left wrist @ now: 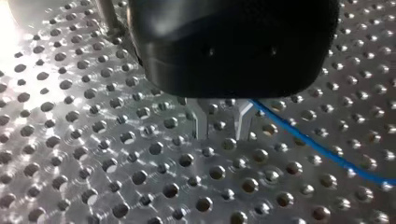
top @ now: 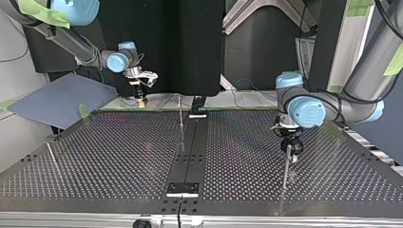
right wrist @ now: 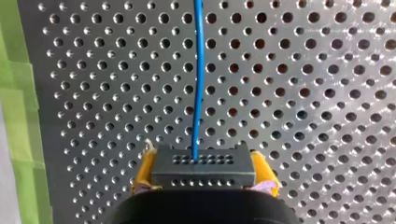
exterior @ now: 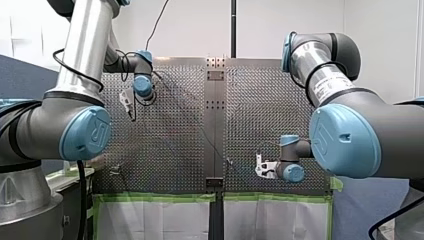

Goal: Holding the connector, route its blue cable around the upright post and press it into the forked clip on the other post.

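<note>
Front and top views opposed across table [exterior: 170, 135], wrist views close above

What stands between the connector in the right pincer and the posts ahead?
Nothing visible lies on the table between the connector and the middle post. My left pincer hangs right by the post at the top view's right, crowding it.

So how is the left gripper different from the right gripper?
My left gripper has bare metal fingers; my right gripper has yellow pads. My left gripper is open and holds nothing; my right gripper is shut on the dark connector. The blue cable passes beside my left gripper but runs out of the connector in my right. Both have two fingers.
</note>
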